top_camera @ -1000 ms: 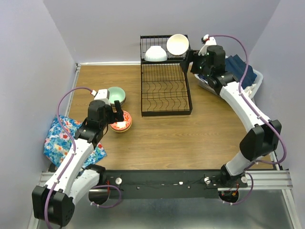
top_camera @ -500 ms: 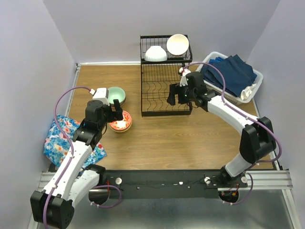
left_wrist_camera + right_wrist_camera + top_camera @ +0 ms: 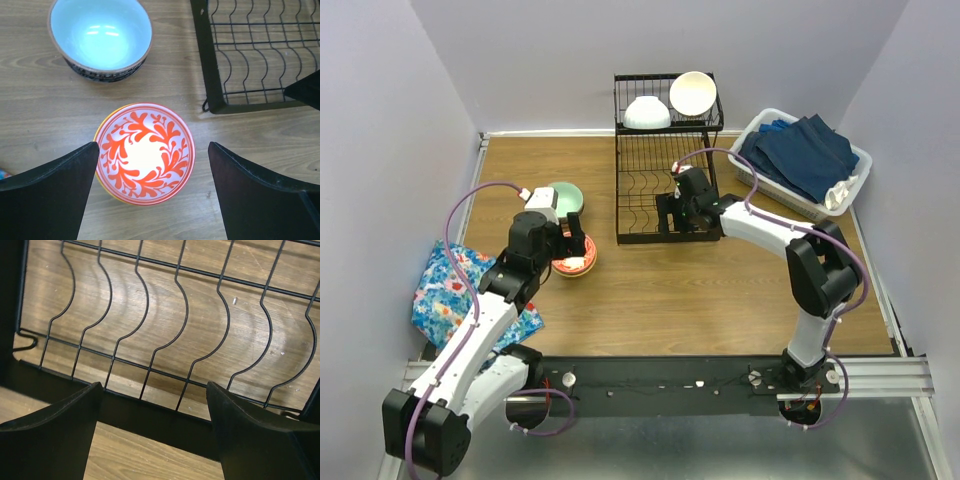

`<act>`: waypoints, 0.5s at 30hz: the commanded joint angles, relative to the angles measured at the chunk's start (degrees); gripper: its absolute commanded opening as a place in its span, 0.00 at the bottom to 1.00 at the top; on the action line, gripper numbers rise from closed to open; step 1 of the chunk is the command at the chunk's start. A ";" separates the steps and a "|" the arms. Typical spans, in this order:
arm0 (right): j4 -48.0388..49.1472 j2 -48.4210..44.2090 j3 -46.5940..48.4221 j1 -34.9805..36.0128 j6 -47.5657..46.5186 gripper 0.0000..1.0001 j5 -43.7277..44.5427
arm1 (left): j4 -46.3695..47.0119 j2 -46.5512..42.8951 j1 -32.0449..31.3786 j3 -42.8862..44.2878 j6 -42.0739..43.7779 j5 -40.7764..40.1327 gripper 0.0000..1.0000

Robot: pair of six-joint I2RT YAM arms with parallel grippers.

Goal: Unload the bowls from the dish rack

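So the unloaded bowls are getting parked in a little cluster on the table (image 3: 720, 290) left of the dish rack (image 3: 669, 237). That's probably to keep them in the left arm's reach and clear of the rack.

The red-patterned bowl (image 3: 145, 152) sits upright next to the mint bowl (image 3: 100, 37), and it looks nested in a yellow-rimmed bowl (image 3: 101, 131) underneath.

The left gripper (image 3: 152, 150) hangs right over it with the fingers spread as wide as they go, one either side of the bowl, not touching it and holding nothing.

The right gripper (image 3: 154, 387) is low over the near edge of the rack's lower tray, spread wide with only wire and wood between the fingers.

A white bowl (image 3: 646, 113) lies upside down on the top shelf with a beige bowl (image 3: 692, 93) propped on edge beside it, so those two are what's left to grab.
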 commanded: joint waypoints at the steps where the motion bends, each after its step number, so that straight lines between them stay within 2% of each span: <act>1: -5.32 0.66 0.88 2.21 1.70 0.92 5.73 | -0.29 -3.67 -0.24 -3.03 1.47 -3.45 0.99; 15: -18.59 -3.73 -8.68 4.41 6.18 0.93 1.61 | 1.20 -4.29 -0.24 -4.97 2.00 -3.27 0.99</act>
